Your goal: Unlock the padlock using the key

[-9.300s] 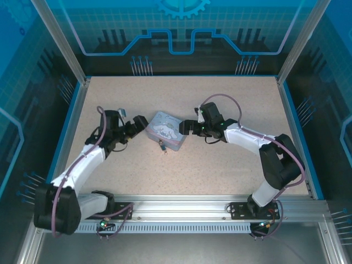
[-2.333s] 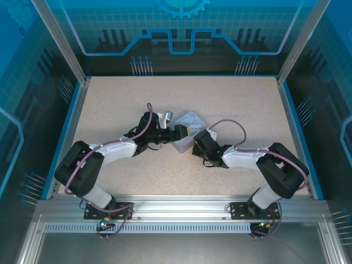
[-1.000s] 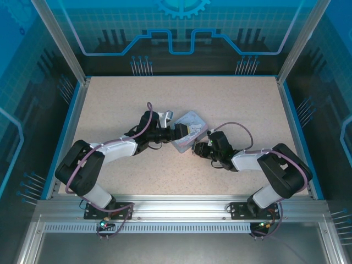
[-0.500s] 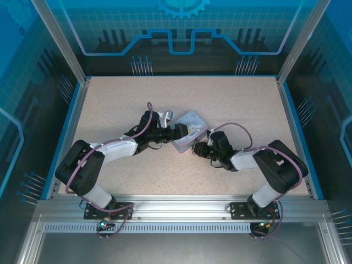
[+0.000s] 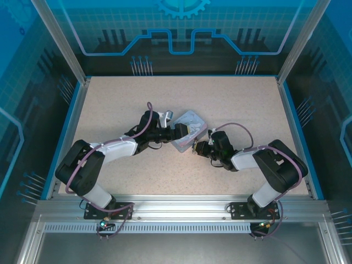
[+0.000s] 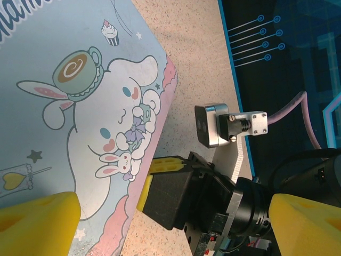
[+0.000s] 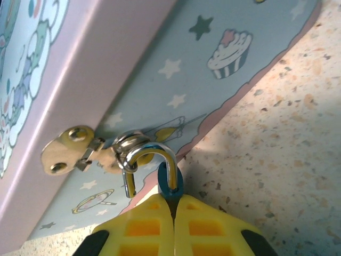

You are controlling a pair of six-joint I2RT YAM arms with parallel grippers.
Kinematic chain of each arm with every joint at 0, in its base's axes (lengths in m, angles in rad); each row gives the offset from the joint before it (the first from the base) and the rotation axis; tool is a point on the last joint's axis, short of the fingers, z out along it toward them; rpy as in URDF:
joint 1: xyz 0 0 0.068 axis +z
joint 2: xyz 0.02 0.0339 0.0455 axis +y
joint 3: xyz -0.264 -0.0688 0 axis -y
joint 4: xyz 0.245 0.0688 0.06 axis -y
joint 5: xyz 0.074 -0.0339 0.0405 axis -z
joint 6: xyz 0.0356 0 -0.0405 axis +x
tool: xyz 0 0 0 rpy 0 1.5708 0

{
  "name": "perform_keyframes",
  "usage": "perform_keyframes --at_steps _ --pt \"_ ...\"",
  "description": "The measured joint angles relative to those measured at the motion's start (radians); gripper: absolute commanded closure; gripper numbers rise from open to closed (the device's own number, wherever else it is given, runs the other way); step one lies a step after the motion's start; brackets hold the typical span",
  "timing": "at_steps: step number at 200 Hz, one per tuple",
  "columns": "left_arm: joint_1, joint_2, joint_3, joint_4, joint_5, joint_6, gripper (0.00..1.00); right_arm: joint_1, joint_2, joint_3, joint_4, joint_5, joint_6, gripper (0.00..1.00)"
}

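Tabletop (image 5: 236, 104): speckled beige, carrying everything listed below.

Tin (image 5: 192, 124): pale blue with a cartoon print, at mid-table between the two arms, its latch side facing near and right.

Left gripper (image 5: 177, 132): above the middle of the tin's lid, jaws spread wide. One yellow fingertip (image 6: 37, 213) lies over the lid's middle; whether it presses on the lid cannot be told. It grasps nothing.

Right gripper (image 7: 173, 213): just right of and nearer than the tin, yellow pads brought fully together on the lower part of the padlock.

Hasp (image 7: 72, 144): brass, on the tin's side wall.

Padlock (image 7: 170, 178): hangs from the hasp by its silver shackle, close above the tabletop. Its body is pinched between the right pads, so the keyhole end is hidden.

Step in hand, as judged: taking the opened padlock off the hasp. To do this well:
- Hold the body firmly without dragging on the hasp.
- Leave the shackle clear of the pads.
- Brace the tin with the left arm.
- Bring the open shackle out of the hasp and turn it gently, so it does not catch.
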Motion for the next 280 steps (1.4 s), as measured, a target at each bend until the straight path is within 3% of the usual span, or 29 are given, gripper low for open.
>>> perform_keyframes --at_steps 216,244,280 --pt "0.0 0.016 0.0 0.04 0.002 0.0 0.05 -0.059 -0.038 0.05 -0.068 0.073 0.082 0.94" --pt "0.016 -0.002 0.002 -0.011 0.009 0.002 0.03 -0.077 -0.126 0.05 -0.157 0.095 0.048 0.94" --pt "0.109 -0.084 0.002 -0.148 0.034 0.012 0.01 -0.112 -0.372 0.047 -0.348 0.076 -0.074 0.93"
